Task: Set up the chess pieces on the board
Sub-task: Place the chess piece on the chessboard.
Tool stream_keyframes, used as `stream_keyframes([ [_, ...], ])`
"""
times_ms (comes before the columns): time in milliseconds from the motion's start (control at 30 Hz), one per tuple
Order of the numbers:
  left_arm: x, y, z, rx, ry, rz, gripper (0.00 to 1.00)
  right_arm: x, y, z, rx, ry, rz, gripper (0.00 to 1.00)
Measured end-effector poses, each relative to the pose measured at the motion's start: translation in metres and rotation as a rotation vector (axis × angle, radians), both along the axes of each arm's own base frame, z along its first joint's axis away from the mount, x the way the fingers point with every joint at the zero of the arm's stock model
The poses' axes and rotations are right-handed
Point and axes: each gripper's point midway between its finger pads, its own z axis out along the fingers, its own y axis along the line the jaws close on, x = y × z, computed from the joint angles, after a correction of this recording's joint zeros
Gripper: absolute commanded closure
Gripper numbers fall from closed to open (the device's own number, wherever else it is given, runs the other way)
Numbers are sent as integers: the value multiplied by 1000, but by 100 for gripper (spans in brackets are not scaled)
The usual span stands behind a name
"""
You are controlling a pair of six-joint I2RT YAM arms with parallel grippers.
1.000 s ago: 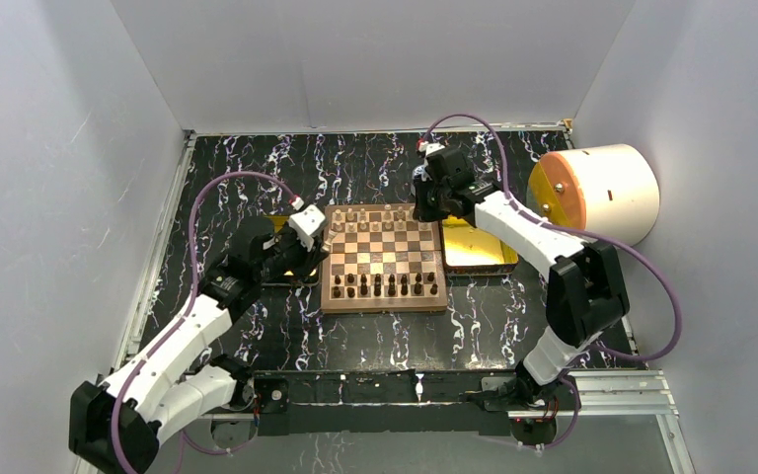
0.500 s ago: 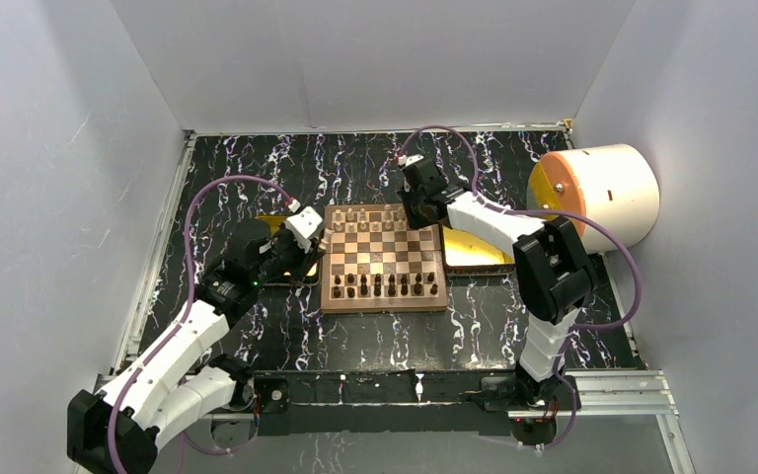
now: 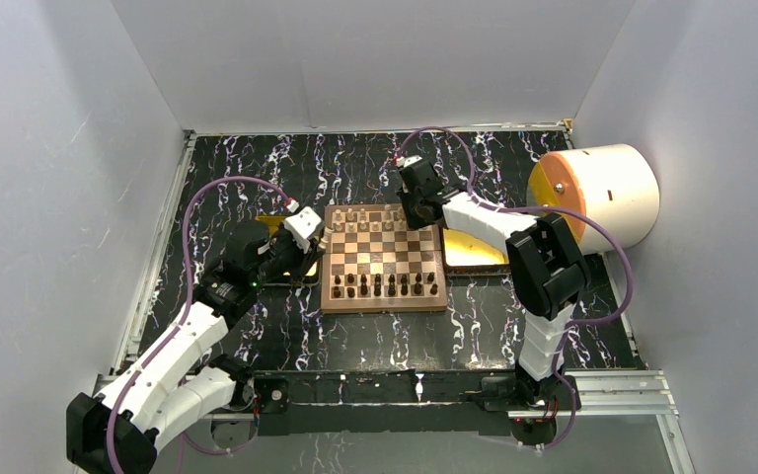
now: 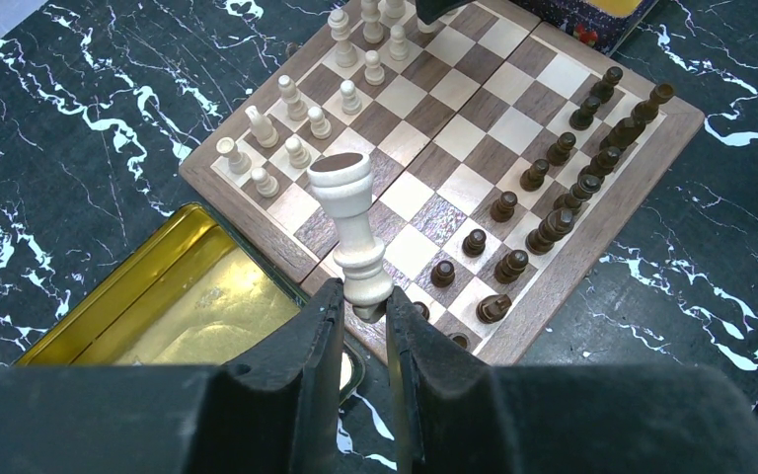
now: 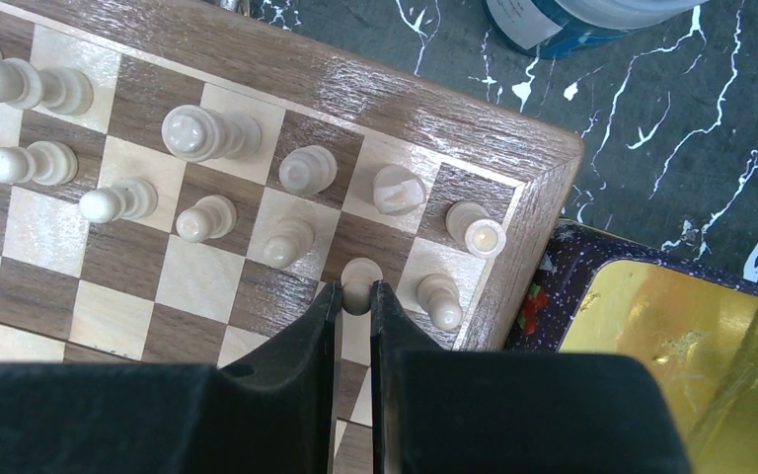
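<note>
The chessboard [image 3: 383, 259] lies mid-table, with cream pieces [image 3: 360, 217] along its far rows and dark pieces [image 3: 385, 286] along the near rows. My left gripper [image 4: 364, 301] is shut on a tall cream piece [image 4: 350, 222], held by its head above the board's left edge, beside a gold tray [image 4: 173, 306]. My right gripper [image 5: 355, 296] is shut on a cream pawn [image 5: 358, 281] over the second row near the board's far right corner [image 5: 543, 168], between other cream pawns [image 5: 439, 296].
A second gold tray [image 3: 474, 247] lies right of the board; it shows in the right wrist view [image 5: 691, 326]. A blue-and-white jar [image 5: 572, 15] stands past the board's corner. A large cream cylinder [image 3: 597, 193] lies at the right wall.
My right arm came down over the board's far right corner. My left arm shifted only slightly, still holding its piece.
</note>
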Motion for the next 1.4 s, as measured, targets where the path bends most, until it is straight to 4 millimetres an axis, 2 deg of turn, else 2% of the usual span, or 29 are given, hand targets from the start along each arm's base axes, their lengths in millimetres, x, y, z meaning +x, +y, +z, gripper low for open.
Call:
stream_keyframes([
  [233, 0, 0, 0, 0, -1, 0, 100, 3, 0, -7, -13, 8, -4, 84],
  [500, 0, 0, 0, 0, -1, 0, 100, 7, 2, -7, -13, 0, -11, 79],
  [933, -1, 0, -4, 3, 7, 0, 100, 5, 2, -7, -14, 24, -27, 79],
  [1133, -1, 0, -5, 3, 8, -1, 100, 5, 2, -7, -13, 27, -32, 67],
  [1400, -1, 0, -5, 0, 11, 0, 100, 5, 2, -7, -11, 29, -34, 62],
])
